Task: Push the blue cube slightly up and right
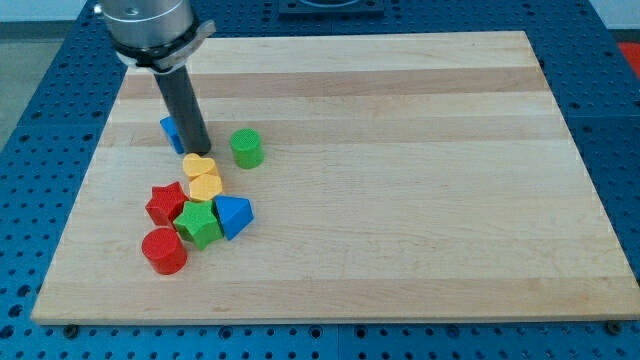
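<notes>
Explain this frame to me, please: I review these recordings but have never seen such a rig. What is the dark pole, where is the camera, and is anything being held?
There is a single camera view, looking down at an angle on a wooden board. The dark pole is the robot arm's rod; it has no gripper, so nothing is held. It only pushes blocks by sliding its lower end, my tip, along the board. The tip sits against the right side of the blue cube, which the rod partly hides. Just right of it stands a green cylinder. Below lie a yellow heart, another yellow block, a red star, a green block, a blue block and a red cylinder.
</notes>
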`<state>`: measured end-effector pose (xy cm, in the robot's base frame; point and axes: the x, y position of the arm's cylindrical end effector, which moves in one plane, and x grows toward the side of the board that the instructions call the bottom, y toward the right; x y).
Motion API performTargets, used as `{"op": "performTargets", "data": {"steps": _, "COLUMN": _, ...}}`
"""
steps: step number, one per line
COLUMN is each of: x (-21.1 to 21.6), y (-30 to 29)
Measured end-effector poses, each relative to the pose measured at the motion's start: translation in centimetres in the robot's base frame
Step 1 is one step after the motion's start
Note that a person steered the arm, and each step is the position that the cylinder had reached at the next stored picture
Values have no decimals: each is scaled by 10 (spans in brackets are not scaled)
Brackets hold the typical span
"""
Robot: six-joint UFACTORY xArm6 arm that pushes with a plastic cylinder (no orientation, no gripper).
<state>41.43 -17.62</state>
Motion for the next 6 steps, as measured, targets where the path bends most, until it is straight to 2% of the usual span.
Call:
{"op": "performTargets", "data": {"steps": 1, "x": 15, "y": -15}}
{"op": "performTargets", "data": {"steps": 3, "x": 6, "y": -69}}
{"op": "performTargets", "data": {"steps": 4, "x": -8, "y": -47}}
{"op": "performTargets", "data": {"steps": 6, "x": -20, "y": 35}}
